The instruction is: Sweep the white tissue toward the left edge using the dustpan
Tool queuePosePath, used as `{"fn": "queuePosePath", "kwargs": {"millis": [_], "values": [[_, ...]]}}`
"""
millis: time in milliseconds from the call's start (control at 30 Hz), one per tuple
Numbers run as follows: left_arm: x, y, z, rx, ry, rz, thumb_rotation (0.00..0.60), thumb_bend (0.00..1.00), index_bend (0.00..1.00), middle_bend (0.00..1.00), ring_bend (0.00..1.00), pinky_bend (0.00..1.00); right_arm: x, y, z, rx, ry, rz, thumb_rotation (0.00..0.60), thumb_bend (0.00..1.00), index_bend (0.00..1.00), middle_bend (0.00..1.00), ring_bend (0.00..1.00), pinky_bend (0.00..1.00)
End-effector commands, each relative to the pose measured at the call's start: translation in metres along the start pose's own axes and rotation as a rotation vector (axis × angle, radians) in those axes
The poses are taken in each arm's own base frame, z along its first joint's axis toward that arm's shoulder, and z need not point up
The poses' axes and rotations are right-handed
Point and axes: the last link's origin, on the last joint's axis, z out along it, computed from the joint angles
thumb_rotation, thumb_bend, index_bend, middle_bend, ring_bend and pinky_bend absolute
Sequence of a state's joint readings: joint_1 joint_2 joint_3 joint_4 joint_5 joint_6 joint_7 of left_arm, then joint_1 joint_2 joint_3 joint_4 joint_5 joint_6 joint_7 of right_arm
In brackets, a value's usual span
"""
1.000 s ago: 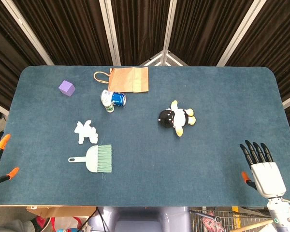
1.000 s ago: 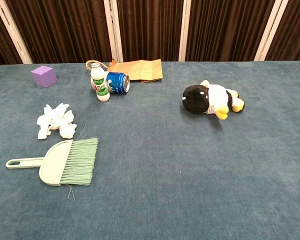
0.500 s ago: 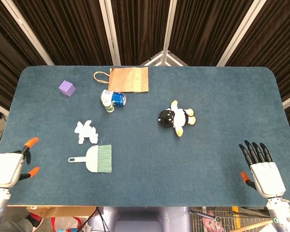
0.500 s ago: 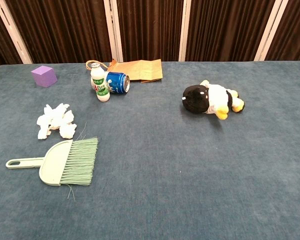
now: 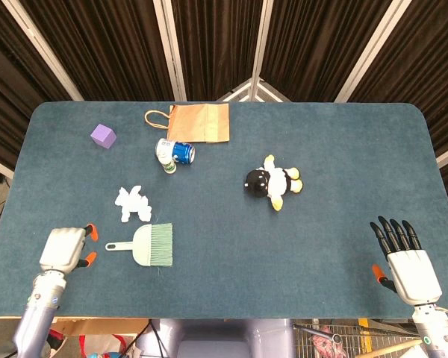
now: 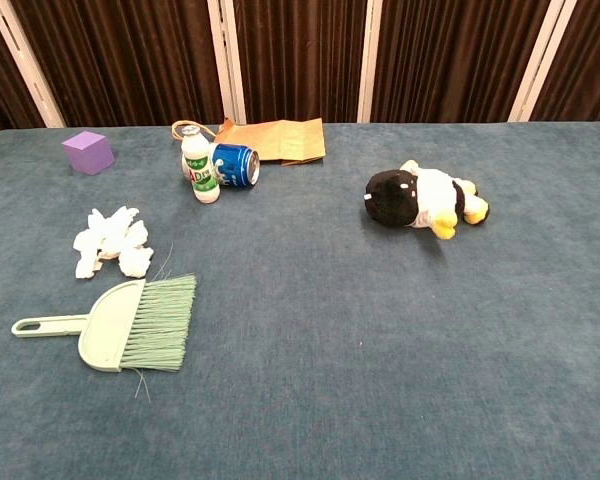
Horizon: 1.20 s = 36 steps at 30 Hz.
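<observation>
Since the frame half a second back, my left robot hand (image 5: 63, 249) has come in from the near left corner and now sits just beside the end of the dustpan's handle, not yet touching it. Its fingers are curled partly inward with the orange tips pointing at the handle; it holds nothing, and I cannot tell from here how wide the gap really is. In the chest view only a sliver of orange shows at the left border. I bring it in this way because the handle points left, straight at that hand, so a short reach along the worktop (image 5: 343, 164) should meet it.

The right robot hand (image 5: 405, 259) has not shifted: it hovers flat near the right front corner, fingers straight and spread, empty, well clear of the job.

The dustpan (image 5: 144, 245), a pale green piece with a fringe of bristles on its right side, lies flat. The white tissue (image 5: 132, 203) lies crumpled just behind it, toward the far side and close to its pan end, apart from it in the head view. That puts tool and target next to each other, so I judge little repositioning is needed once the handle is gripped.

Further out, untouched: a purple cube (image 5: 103, 136), a small bottle (image 5: 166, 159) against a blue can (image 5: 182, 152), a brown paper bag (image 5: 196, 122), and a plush toy (image 5: 273, 181) near the middle.
</observation>
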State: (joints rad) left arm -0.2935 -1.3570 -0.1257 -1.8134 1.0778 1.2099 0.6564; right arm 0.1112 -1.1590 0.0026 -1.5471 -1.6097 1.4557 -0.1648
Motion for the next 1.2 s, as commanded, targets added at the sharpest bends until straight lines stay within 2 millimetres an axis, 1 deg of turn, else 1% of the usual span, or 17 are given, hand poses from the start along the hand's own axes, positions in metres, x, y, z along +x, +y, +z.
{"fn": "queuePosePath", "kwargs": {"millis": [33, 267, 500, 900, 967, 1000, 1067, 1133, 1200], "values": [[-0.005, 0.021, 0.014, 0.013, -0.043, -0.009, 0.6, 0.36, 0.47, 1.0, 1.0, 1.0, 0.0, 0.0, 0.0, 0.0, -0.002, 0.002, 0.6, 0.32, 0.0, 0.0, 0.0, 0.0], [-0.018, 0.035, 0.027, 0.044, -0.095, -0.012, 0.6, 0.36, 0.46, 1.0, 1.0, 1.0, 0.0, 0.0, 0.0, 0.0, -0.002, 0.002, 0.6, 0.32, 0.0, 0.0, 0.0, 0.0], [-0.028, 0.051, 0.037, 0.043, -0.109, -0.006, 0.6, 0.4, 0.46, 1.0, 1.0, 1.0, 0.0, 0.0, 0.0, -0.005, -0.003, 0.008, 0.6, 0.32, 0.0, 0.0, 0.0, 0.0], [-0.042, 0.061, 0.043, 0.061, -0.145, 0.009, 0.6, 0.42, 0.47, 1.0, 1.0, 1.0, 0.001, 0.0, 0.0, -0.006, -0.005, 0.018, 0.6, 0.32, 0.0, 0.0, 0.0, 0.0], [-0.044, 0.062, 0.043, 0.063, -0.149, 0.008, 0.6, 0.44, 0.48, 1.0, 1.0, 1.0, 0.0, 0.0, 0.0, -0.006, -0.005, 0.017, 0.6, 0.32, 0.0, 0.0, 0.0, 0.0], [-0.045, 0.062, 0.043, 0.064, -0.151, 0.008, 0.6, 0.47, 0.5, 1.0, 1.0, 1.0, 0.0, 0.0, 0.0, -0.006, -0.006, 0.018, 0.6, 0.32, 0.0, 0.0, 0.0, 0.0], [-0.046, 0.062, 0.042, 0.067, -0.155, 0.006, 0.6, 0.53, 0.55, 1.0, 1.0, 1.0, 0.0, 0.0, 0.0, -0.006, -0.007, 0.02, 0.6, 0.32, 0.0, 0.0, 0.0, 0.0], [-0.047, 0.062, 0.042, 0.068, -0.155, 0.003, 0.6, 0.62, 0.64, 1.0, 1.0, 1.0, 0.0, 0.0, 0.0, -0.006, -0.007, 0.019, 0.6, 0.32, 0.0, 0.0, 0.0, 0.0], [-0.046, 0.062, 0.041, 0.064, -0.147, -0.011, 0.6, 0.65, 0.7, 1.0, 1.0, 1.0, 0.001, 0.0, 0.0, -0.007, -0.005, 0.019, 0.6, 0.32, 0.0, 0.0, 0.0, 0.0]]}}
